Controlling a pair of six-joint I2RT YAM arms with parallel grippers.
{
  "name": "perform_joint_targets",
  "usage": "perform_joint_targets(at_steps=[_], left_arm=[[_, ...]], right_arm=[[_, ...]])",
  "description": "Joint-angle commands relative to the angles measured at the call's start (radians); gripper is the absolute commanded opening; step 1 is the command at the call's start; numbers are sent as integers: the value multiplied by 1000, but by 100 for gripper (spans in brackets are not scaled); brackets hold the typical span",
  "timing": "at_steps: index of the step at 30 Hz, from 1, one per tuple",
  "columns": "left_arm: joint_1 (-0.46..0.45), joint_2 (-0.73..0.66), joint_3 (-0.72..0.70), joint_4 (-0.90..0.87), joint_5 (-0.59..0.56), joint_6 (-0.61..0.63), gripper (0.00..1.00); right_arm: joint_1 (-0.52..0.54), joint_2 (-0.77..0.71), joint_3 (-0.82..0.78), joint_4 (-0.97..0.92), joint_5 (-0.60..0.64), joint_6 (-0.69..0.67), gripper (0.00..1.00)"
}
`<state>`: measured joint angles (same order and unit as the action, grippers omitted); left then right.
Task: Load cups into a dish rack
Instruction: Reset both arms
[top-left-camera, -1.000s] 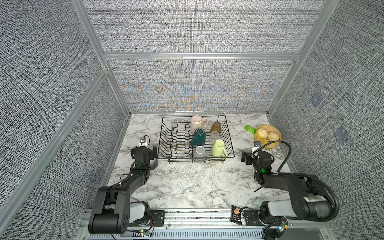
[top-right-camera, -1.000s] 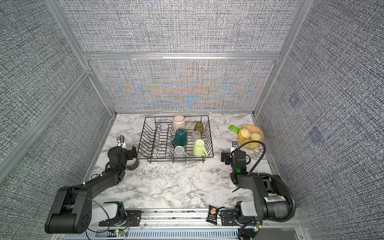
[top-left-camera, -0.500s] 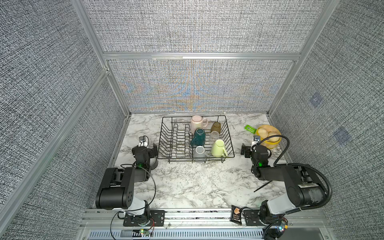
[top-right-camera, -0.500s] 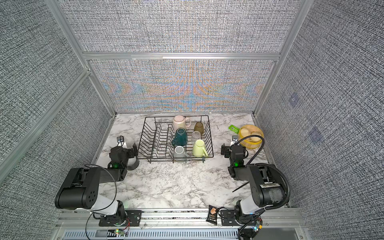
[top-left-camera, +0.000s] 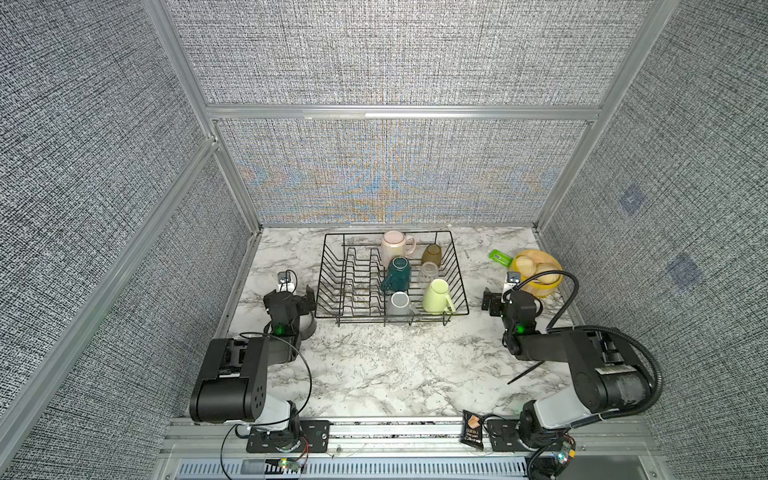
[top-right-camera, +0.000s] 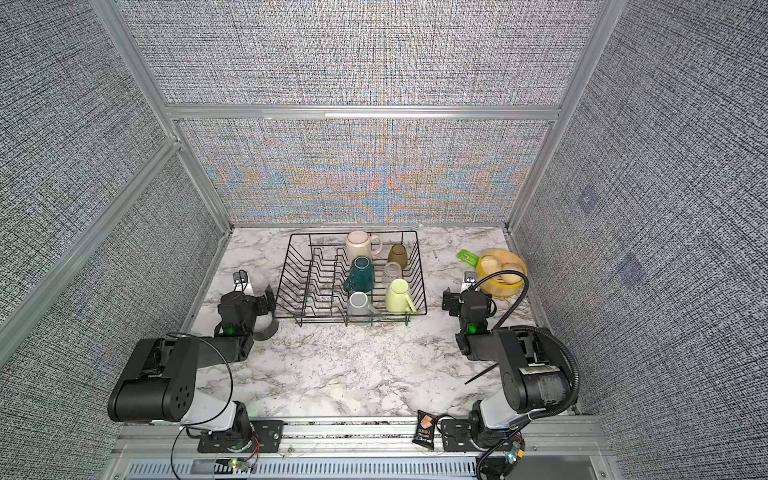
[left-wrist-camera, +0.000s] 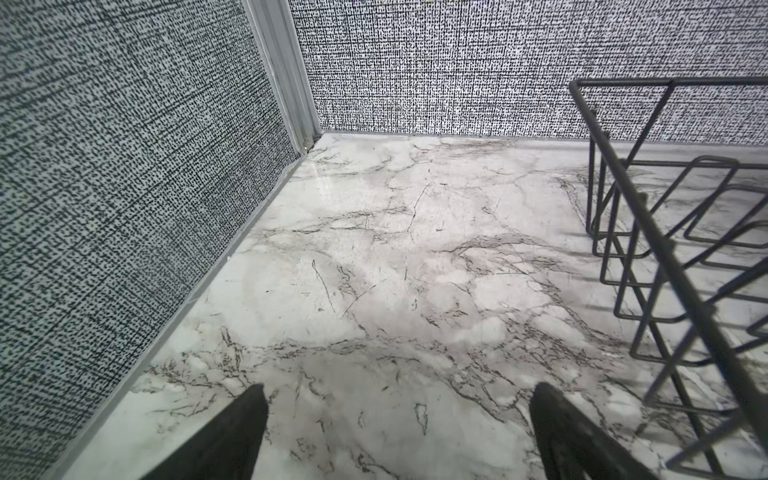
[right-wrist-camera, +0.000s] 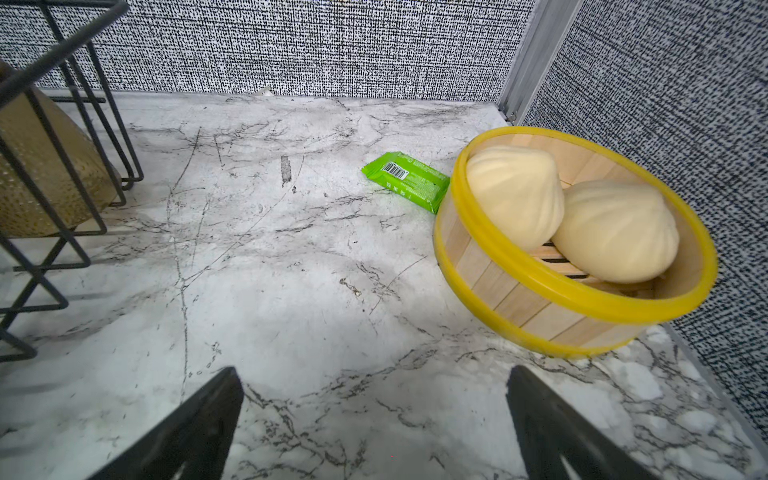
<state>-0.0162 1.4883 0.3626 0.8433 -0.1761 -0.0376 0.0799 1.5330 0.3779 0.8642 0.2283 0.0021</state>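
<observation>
Centrally, bare table (top-left-camera: 395, 365) is left below the dish rack (top-left-camera: 353, 286); six cups (top-left-camera: 399, 274) are packed in its right half. Left gripper (left-wrist-camera: 398, 386) and right gripper (right-wrist-camera: 373, 370) are spread wide, empty.

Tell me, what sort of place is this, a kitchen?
Probably a lab test booth staged as a kitchen counter: grey fabric walls on metal framing enclose a marble-look tabletop, two robot arms are mounted on its front rail, and a dish rack holds cups.

6 cups (top-left-camera: 397, 274) — inside blk rack (top-left-camera: 353, 286)
</observation>
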Motion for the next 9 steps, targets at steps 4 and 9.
perform_joint_targets(at_steps=[4, 9], left_arm=[[1, -3, 4, 0, 10, -5, 99], [2, -3, 5, 0, 11, -5, 99]], right_arm=[[4, 7, 13, 4, -5, -7, 99], [3, 4, 5, 12, -7, -7, 99]])
